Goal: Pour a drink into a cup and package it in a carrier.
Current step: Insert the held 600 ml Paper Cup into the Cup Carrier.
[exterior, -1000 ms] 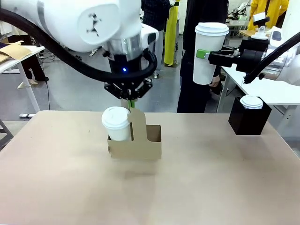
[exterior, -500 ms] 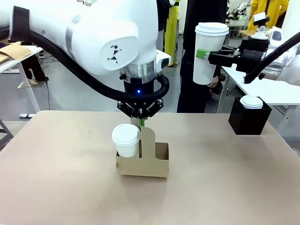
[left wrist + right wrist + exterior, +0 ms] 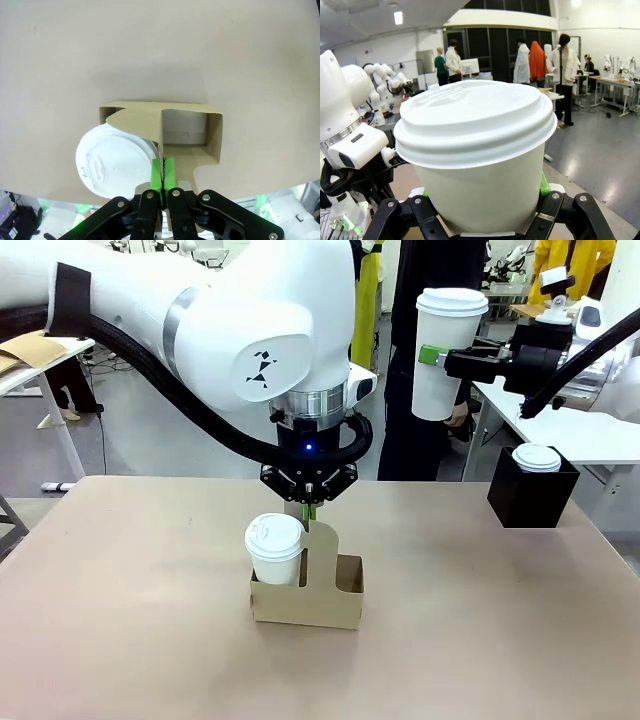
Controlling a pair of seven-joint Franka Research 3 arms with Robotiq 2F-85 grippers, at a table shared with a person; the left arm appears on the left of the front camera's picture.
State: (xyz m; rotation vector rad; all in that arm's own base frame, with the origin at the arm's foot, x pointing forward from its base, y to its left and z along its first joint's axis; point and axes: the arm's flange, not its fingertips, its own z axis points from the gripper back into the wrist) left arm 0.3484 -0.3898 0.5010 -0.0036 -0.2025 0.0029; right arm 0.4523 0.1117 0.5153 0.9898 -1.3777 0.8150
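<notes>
A black box (image 3: 532,502) stands at the far right of the table (image 3: 120,620) with a lidded third cup (image 3: 537,457) in it. A person in dark clothes (image 3: 405,445) stands beyond the far edge. Mid-table is the carrier (image 3: 305,598) — long axis left to right, handle upright — with the cup (image 3: 275,548) upright, lid up, in its left pocket; the right pocket is empty. The left gripper (image 3: 308,510) pinches the handle's top from above. The right gripper (image 3: 440,358) clamps a second cup (image 3: 447,330) upright, high up.
</notes>
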